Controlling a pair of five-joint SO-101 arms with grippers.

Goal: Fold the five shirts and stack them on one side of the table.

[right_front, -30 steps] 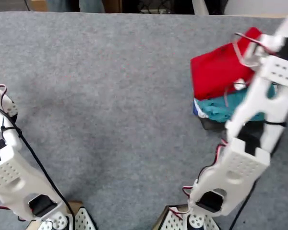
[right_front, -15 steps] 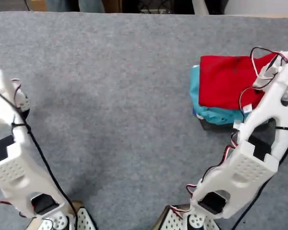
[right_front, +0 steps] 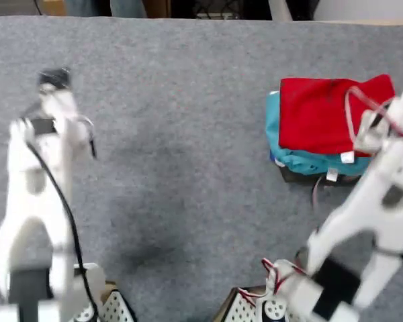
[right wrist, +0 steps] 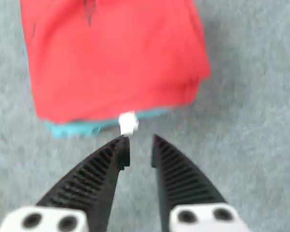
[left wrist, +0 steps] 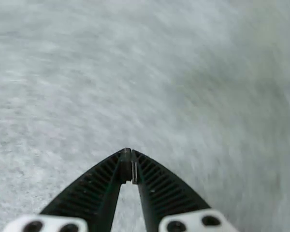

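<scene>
A folded red shirt [right_front: 319,114] lies on top of a teal shirt [right_front: 302,159], with a dark garment [right_front: 294,176] peeking out underneath, at the right side of the grey table [right_front: 181,100]. In the right wrist view my right gripper [right wrist: 137,142] hovers open just short of the stack's edge, with nothing between its fingers. The red shirt [right wrist: 111,58], a teal hem [right wrist: 75,129] and a white tag [right wrist: 128,123] lie ahead of it. My right arm [right_front: 383,194] stands beside the stack. My left gripper [left wrist: 128,155] is shut and empty over bare carpet, and the left arm [right_front: 37,174] stretches up the table's left side.
Grey carpet [left wrist: 183,72] covers the whole table. Both arm bases [right_front: 255,308] sit at the near edge. Dark furniture shows beyond the far edge [right_front: 208,10].
The red shirt went from lying askew to lying straight on the stack. The right arm drew back toward the near side. The left arm swung from the left edge out over the table.
</scene>
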